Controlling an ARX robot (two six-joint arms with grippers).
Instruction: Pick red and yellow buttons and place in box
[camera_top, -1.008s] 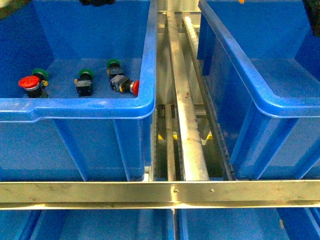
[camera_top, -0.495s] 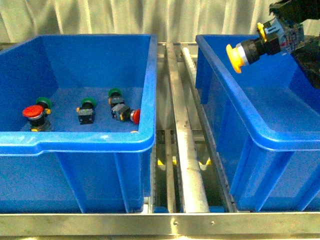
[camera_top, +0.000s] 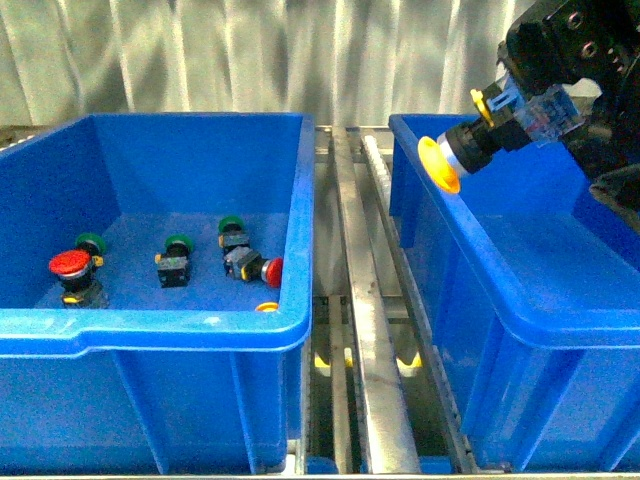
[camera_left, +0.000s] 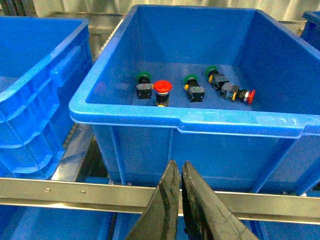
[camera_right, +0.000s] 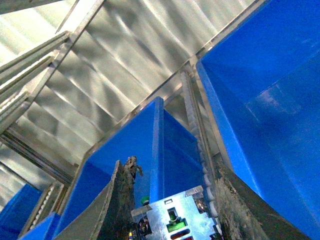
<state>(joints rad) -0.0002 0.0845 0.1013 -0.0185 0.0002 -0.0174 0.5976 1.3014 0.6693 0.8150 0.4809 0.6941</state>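
Step in hand: transfer. The yellow button (camera_top: 445, 160) is held above the right box (camera_top: 480, 262), near its left wall, by the right gripper (camera_top: 515, 112), fingers clamped on its body; next, release further inside the box is req'd. The left gripper (camera_left: 178, 170), fingers together and empty, is shown only by the left wrist view, w/ red buttons (camera_left: 162, 87) lying in the left box (camera_left: 125, 117).

industrial parts-sorting station, factory or warehouse type. stackable blue plastic crates (camera_top: 150, 400) sit on a bare metal rail frame (camera_top: 372, 340); pale corrugated sheeting (camera_top: 250, 50) behind. loose push-button switches (camera_top: 70, 265) in one crate.
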